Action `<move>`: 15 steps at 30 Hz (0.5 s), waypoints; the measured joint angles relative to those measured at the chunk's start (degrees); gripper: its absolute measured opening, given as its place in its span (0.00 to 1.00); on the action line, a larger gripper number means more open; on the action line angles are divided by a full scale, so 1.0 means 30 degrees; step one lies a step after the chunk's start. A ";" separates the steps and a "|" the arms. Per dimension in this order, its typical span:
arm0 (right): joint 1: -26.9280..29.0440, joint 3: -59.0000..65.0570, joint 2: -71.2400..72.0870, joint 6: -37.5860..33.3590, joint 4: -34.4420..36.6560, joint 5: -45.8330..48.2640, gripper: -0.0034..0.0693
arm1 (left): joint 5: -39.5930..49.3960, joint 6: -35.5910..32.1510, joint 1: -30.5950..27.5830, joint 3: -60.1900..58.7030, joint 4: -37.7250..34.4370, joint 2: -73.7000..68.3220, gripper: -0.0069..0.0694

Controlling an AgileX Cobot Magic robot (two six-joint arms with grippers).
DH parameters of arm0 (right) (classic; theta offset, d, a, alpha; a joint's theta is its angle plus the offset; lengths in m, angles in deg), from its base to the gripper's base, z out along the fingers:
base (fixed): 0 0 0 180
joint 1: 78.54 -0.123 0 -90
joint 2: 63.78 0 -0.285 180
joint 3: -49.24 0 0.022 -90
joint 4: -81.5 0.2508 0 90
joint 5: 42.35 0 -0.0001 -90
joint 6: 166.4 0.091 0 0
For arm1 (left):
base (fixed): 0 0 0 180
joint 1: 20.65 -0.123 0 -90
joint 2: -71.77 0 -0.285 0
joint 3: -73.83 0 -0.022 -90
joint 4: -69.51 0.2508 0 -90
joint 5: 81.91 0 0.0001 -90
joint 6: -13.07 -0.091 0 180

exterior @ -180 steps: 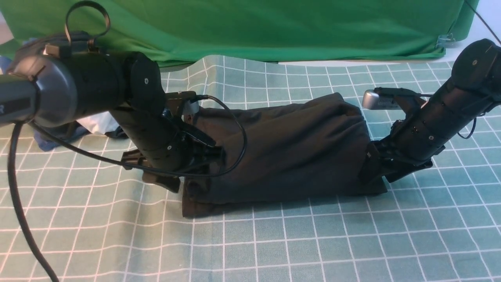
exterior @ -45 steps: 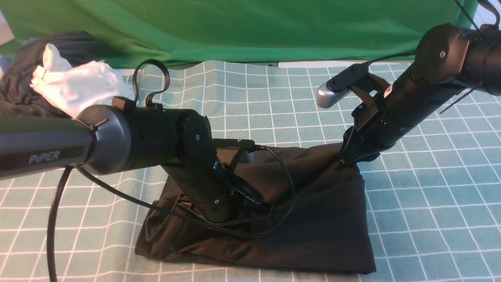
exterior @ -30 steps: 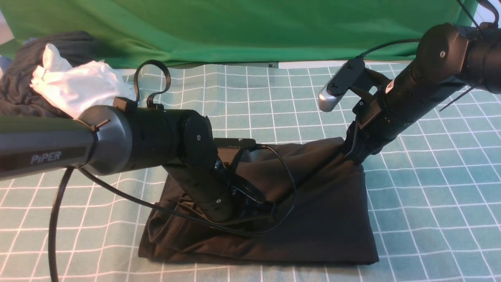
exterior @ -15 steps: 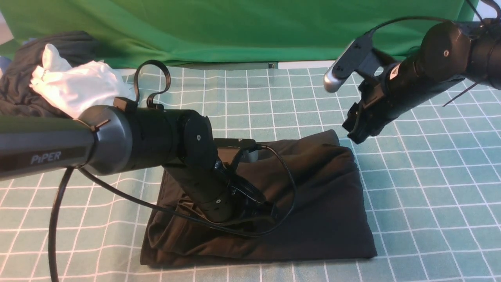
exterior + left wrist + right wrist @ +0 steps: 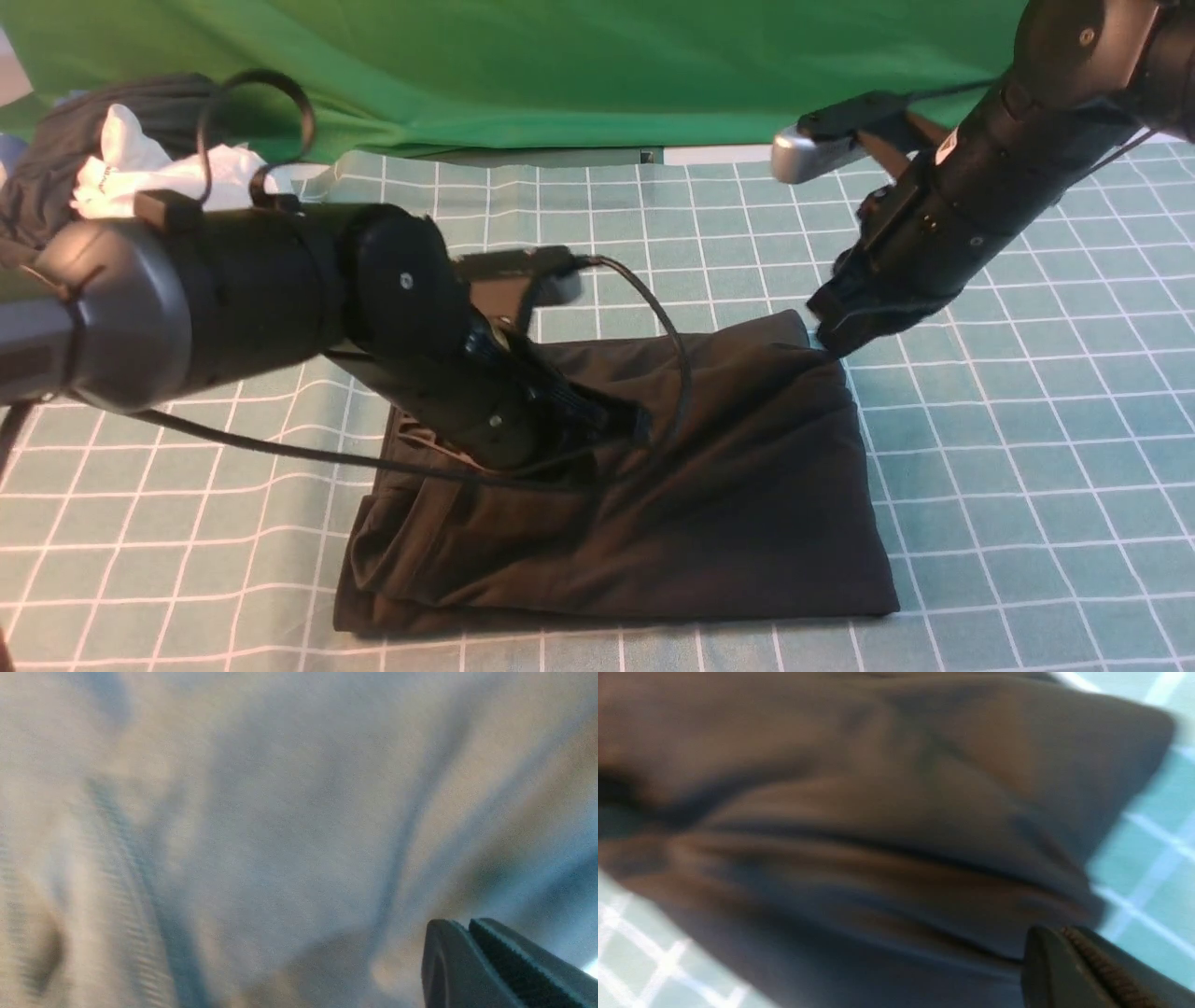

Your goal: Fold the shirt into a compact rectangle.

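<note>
The black shirt (image 5: pixel 747 504) lies folded into a rough rectangle on the teal checked cloth, with its left side still rumpled in layers. My left gripper (image 5: pixel 638 427) is shut and hovers low over the middle of the shirt. In the left wrist view the shut tips (image 5: pixel 467 926) have nothing between them, and blurred shirt fabric (image 5: pixel 280 835) fills the picture. My right gripper (image 5: pixel 826 343) is shut well above the shirt's far right corner. The right wrist view shows its shut tips (image 5: pixel 1062 931) over the shirt's edge (image 5: pixel 878 835), with no cloth pinched.
A white garment (image 5: pixel 219 168) and a dark grey bundle (image 5: pixel 56 159) sit at the back left. A green backdrop (image 5: pixel 597 65) closes off the far side. The left arm's black cable (image 5: pixel 674 336) loops over the shirt. Checked tablecloth (image 5: pixel 1027 467) stretches to the right.
The right gripper let go of the shirt's far right corner, which dropped flat, rose open, then shut above that corner. The left arm lifted and swung back.
</note>
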 joint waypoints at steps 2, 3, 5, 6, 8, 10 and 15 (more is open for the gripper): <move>0.0000 0.0537 -0.0019 -0.0658 0.1131 0.0046 0.07 | -0.0792 -0.0124 -0.0663 0.0000 -0.0045 -0.0440 0.10; 0.0000 0.0587 -0.0019 -0.0691 0.1189 0.0005 0.07 | -0.0793 -0.0141 -0.0771 0.0000 -0.0048 -0.0547 0.10; 0.0000 0.1125 -0.0089 -0.0945 0.1443 -0.0525 0.07 | -0.1420 -0.0650 -0.1238 0.0000 -0.0214 -0.1046 0.10; 0.0000 0.1466 -0.0195 -0.0965 0.1503 -0.1023 0.07 | -0.1750 -0.0914 -0.1573 0.0000 -0.0389 -0.1496 0.10; 0.0000 0.1729 -0.0385 -0.0965 0.1519 -0.1546 0.07 | -0.1839 -0.1030 -0.1923 0.0000 -0.0407 -0.1939 0.10; 0.0000 0.1840 -0.1029 -0.0985 0.1519 -0.2157 0.07 | -0.1749 -0.0904 -0.2663 0.0000 -0.0364 -0.2497 0.10; 0.0017 0.1888 -0.2303 -0.0737 0.1271 -0.3773 0.07 | -0.0828 -0.0437 -0.3944 0.0000 0.0089 -0.2575 0.10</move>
